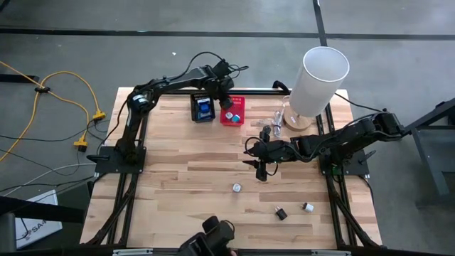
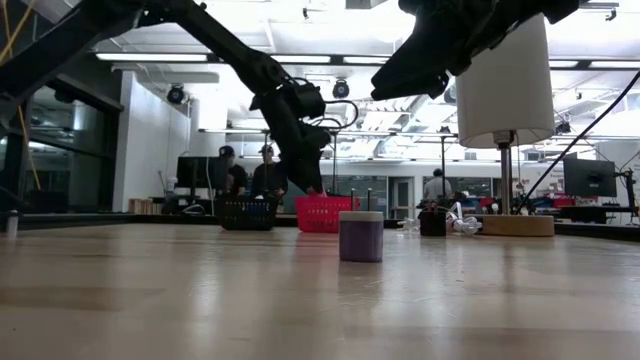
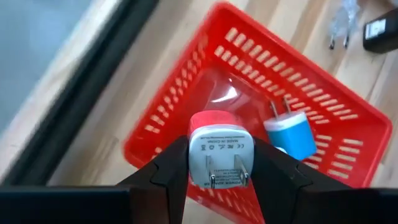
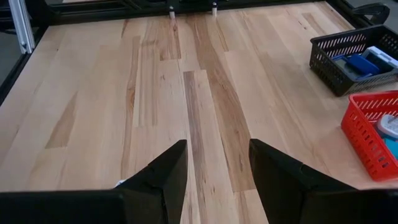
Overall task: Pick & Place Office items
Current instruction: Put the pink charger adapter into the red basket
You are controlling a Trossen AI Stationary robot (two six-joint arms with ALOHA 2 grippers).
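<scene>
Nearest the camera side of worktop (image 1: 185, 178): small black plug (image 1: 281, 212) and small white lump (image 1: 308, 208), lying loose, just beside each other. A bit farther in, lone white lump (image 1: 237, 188), w/ bare wood all round.

Mid worktop: right gripper (image 1: 261, 169) high over the wood, jaws part open, nothing betw them. Bare planks under it in right wrist view.

Far edge: left gripper (image 3: 221, 171) over red basket (image 3: 311, 99), jaws shut tight on white plug (image 3: 220, 148), squeezing its two flat sides, prongs poking out. Blue plug (image 3: 292, 132) already in red basket. Black basket (image 1: 202, 109) just beside it, blue things inside. Tall white cylinder (image 1: 318, 77) off to one side.

Prob how these handle: small, light, hard plastic, smooth so may slip. Best grab = flat sides, not prongs. No squish, no easy break. Loose ones may skid if bumped.
</scene>
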